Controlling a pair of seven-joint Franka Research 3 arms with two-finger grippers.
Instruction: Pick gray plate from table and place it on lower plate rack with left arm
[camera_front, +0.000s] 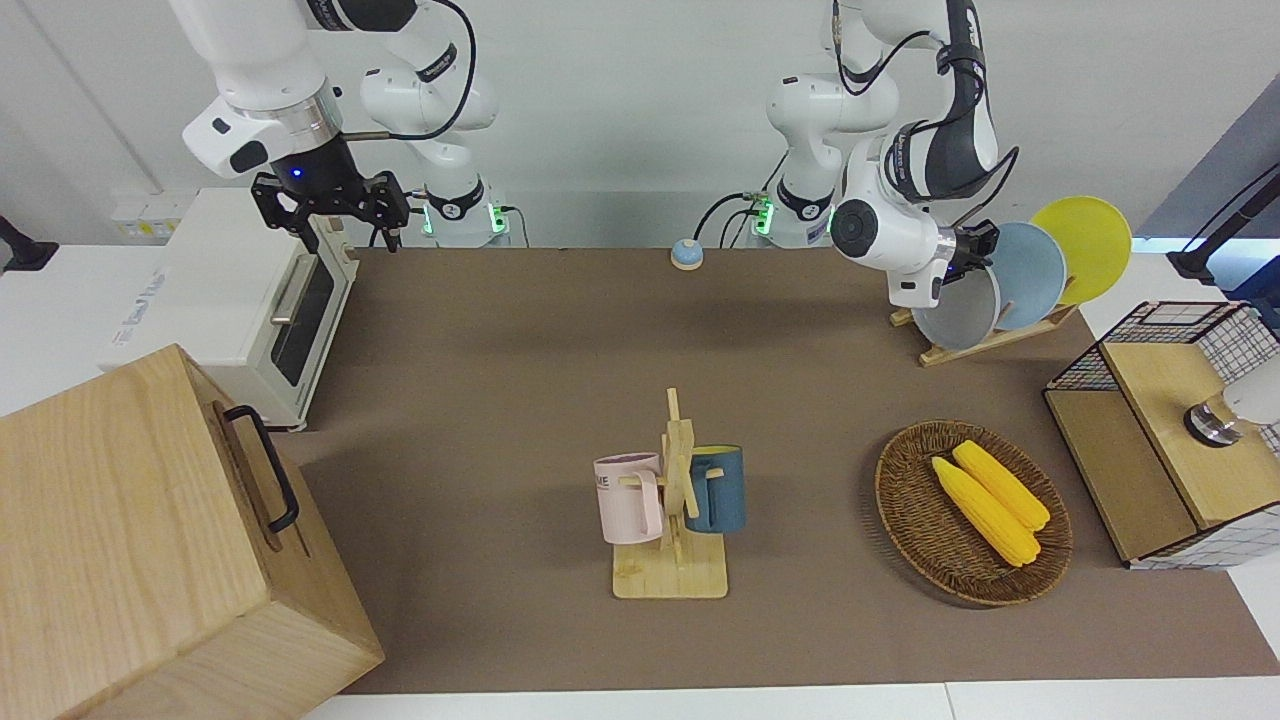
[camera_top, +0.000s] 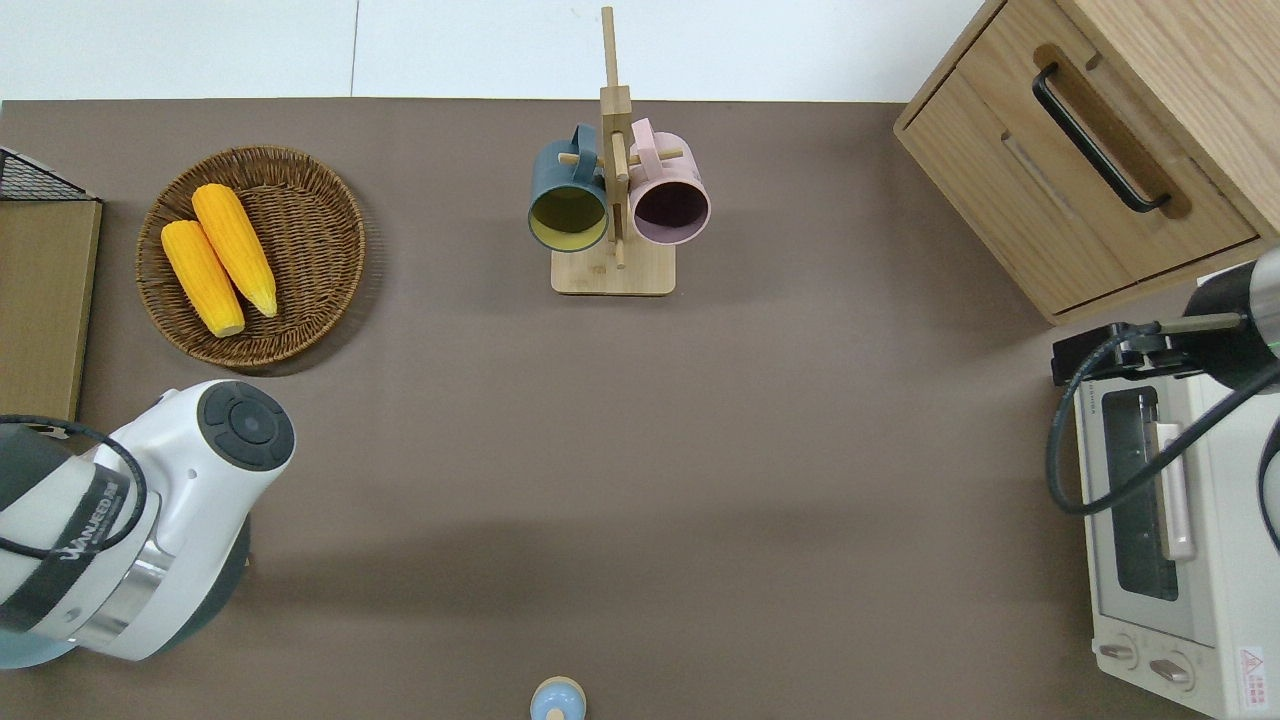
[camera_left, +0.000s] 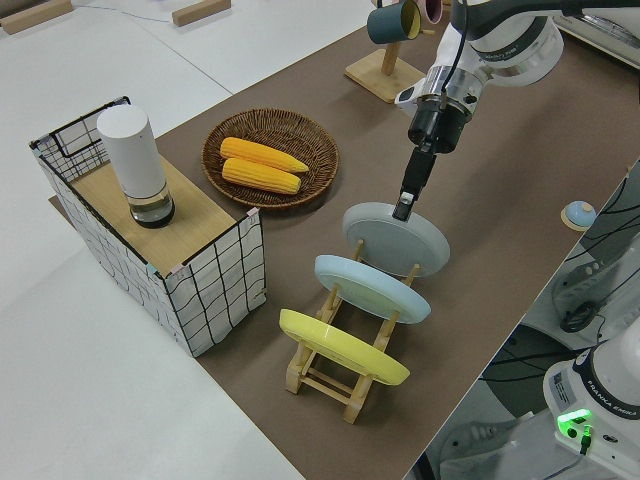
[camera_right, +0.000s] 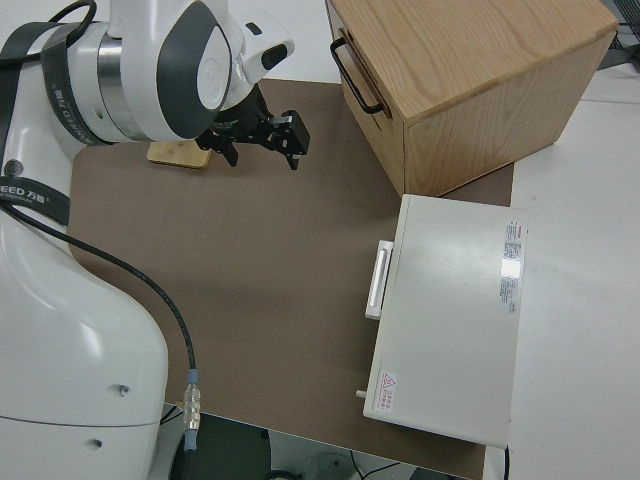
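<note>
Right arm parked, right gripper (camera_front: 335, 215) hangs with fingers spread apart, nothing in it.

Front view across the table (camera_front: 520, 400): wooden drawer cabinet (camera_front: 150, 540) at the right arm's end, white toaster oven (camera_front: 250, 300) nearer the robots beside it. Small blue bell (camera_front: 686, 253) at the table edge nearest the robots, mid-table. Wooden mug stand (camera_front: 675, 510) well farther out, pink mug (camera_front: 630, 497) and dark blue mug (camera_front: 715, 488) hanging on its pegs. Wicker basket (camera_front: 900, 510) with two corn cobs (camera_front: 990, 500) toward the left arm's end.

Left gripper (camera_left: 405, 208) is clamped on the top rim of the gray plate (camera_left: 395, 238). Plate stands tilted in the end slot of the lower plate rack (camera_left: 340, 375), the slot farthest from the robots; whether its bottom edge is fully seated I can't tell. Sky-blue plate (camera_left: 372, 287) sits in the next slot, yellow plate (camera_left: 342, 346) in the one after, both leaning the same way.

Wire-sided box (camera_left: 190, 260) with a wooden top just beside the rack, white cylinder (camera_left: 133, 160) standing on it.
</note>
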